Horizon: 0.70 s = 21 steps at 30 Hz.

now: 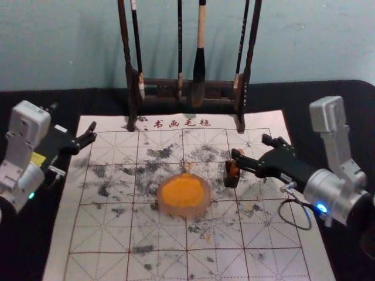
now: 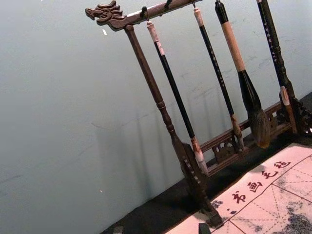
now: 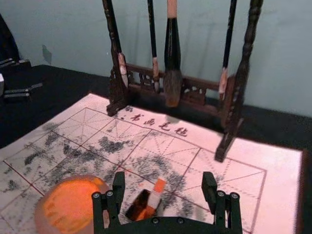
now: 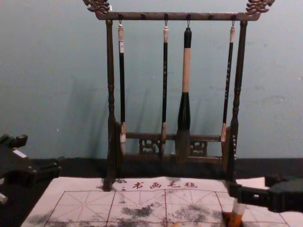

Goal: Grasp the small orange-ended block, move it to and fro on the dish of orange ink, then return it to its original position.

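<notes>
- Hanging near the left edge of the mat (image 1: 88, 237), the left gripper (image 1: 74, 116) has its fingers spread and holds nothing; I judge that it is idle.
- The dish (image 1: 181, 212) lies on the mat with orange ink (image 1: 183, 192) in it. The block is apart from it, so no to-and-fro move is going on.
- The block (image 3: 154, 197) is to the right of the dish, tilted against a dark holder (image 3: 137, 204), with one orange end up.
- The right gripper (image 3: 164, 181) is close over the block, its fingers wide apart and pinching nothing.
- Either everything is left to do (grasp, move on the ink, return), or the block is already put back. I cannot tell which; a coming grasp seems to me more likely.
</notes>
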Tool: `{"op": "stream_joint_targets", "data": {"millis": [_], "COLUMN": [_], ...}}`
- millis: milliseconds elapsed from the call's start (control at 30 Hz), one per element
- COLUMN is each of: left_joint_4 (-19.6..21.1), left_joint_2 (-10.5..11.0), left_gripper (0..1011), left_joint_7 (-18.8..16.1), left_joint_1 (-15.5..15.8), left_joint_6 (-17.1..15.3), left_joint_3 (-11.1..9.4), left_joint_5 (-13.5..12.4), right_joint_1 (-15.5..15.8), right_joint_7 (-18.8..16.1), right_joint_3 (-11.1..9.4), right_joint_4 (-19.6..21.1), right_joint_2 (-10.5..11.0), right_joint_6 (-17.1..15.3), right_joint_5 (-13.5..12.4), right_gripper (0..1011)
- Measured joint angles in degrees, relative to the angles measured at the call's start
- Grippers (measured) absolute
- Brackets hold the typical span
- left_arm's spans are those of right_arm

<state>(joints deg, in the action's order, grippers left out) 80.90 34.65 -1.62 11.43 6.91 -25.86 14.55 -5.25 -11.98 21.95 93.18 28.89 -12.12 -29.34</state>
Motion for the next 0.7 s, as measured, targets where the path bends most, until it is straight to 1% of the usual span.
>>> {"op": "stream_joint_targets", "data": {"millis": [33,133,267,433,700], "left_joint_4": [0.00,0.00,0.00,0.00,0.00], "left_joint_2": [0.00,0.00,0.00,0.00,0.00], "left_gripper": [1001,1001,1001,1001,1001], "left_joint_7": [0.00,0.00,0.00,0.00,0.00], "left_joint_1": [0.00,0.00,0.00,0.00,0.00], "left_joint_6": [0.00,0.00,0.00,0.00,0.00], "left_joint_3": [0.00,0.00,0.00,0.00,0.00], "left_joint_5": [0.00,0.00,0.00,0.00,0.00], "right_joint_1": [-0.48,-1.21,-2.69,-3.95,-4.47], "right_joint_7": [0.00,0.14,0.45,0.77,1.67], "right_joint_3": [0.01,-0.03,-0.41,-0.72,-1.24], "right_joint_4": [-0.32,-0.86,-2.07,-3.25,-3.85], "right_joint_2": [-0.82,-2.05,-4.25,-5.84,-6.83], "right_joint_6": [-1.34,-3.58,-7.34,-10.28,-12.63], "right_joint_5": [-0.42,-1.10,-2.29,-3.17,-3.98], "right_gripper": [1002,1000,1002,1002,1002]}}
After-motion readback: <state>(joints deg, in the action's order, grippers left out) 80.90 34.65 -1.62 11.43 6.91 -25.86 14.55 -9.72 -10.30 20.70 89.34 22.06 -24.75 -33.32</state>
